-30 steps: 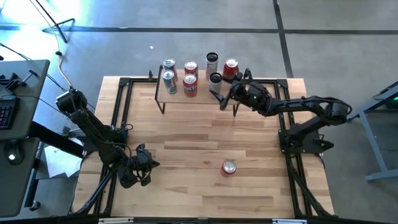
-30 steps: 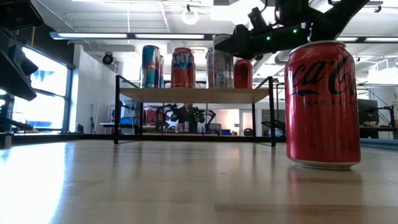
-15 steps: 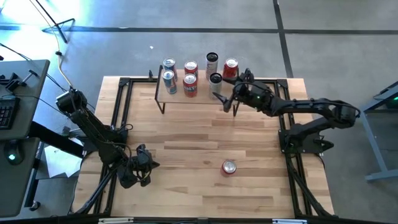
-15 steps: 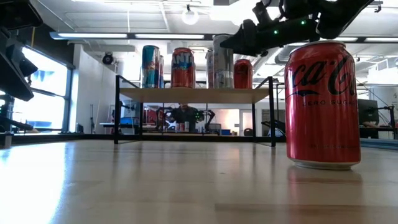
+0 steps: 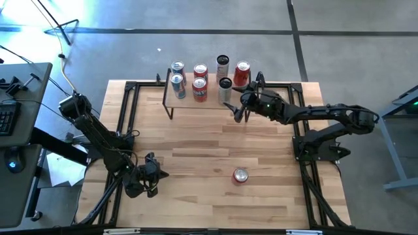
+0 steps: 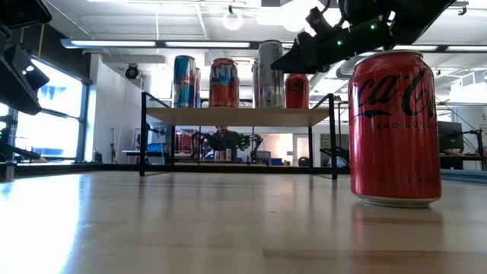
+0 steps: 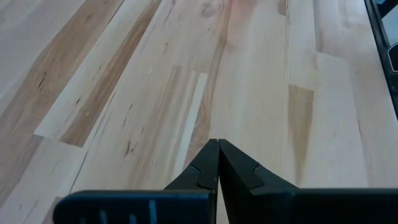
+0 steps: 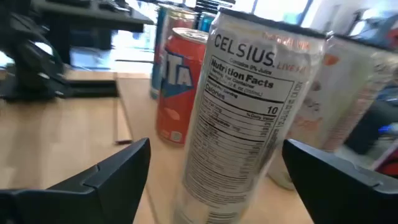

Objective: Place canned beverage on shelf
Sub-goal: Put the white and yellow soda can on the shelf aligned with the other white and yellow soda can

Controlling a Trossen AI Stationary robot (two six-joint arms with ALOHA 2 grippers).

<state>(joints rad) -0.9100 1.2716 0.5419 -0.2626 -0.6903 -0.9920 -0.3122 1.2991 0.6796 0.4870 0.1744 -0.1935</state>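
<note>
The shelf (image 5: 210,99) stands at the table's far side and carries several cans. A silver Celsius can (image 8: 249,118) stands upright on its right part, also seen in the high view (image 5: 226,83) and the low view (image 6: 270,72). My right gripper (image 8: 216,149) is open just on the can's near-right side (image 5: 233,109). Its fingers stand wide on either side of the can and do not touch it. A red Coca-Cola can (image 5: 240,175) stands upright on the table, near right of centre. My left gripper (image 5: 149,179) is shut and empty at the near left (image 7: 217,146).
Blue, orange and red cans (image 5: 200,88) crowd the shelf top left of and behind the silver can. The red can (image 6: 394,125) stands close to the low camera. Black frame rails (image 5: 127,117) run along the table's edges. Bare wood lies between the shelf and the near edge.
My right gripper has drawn back a little from the silver can on the shelf, toward the table's right and near side. The can stays upright on the shelf.
</note>
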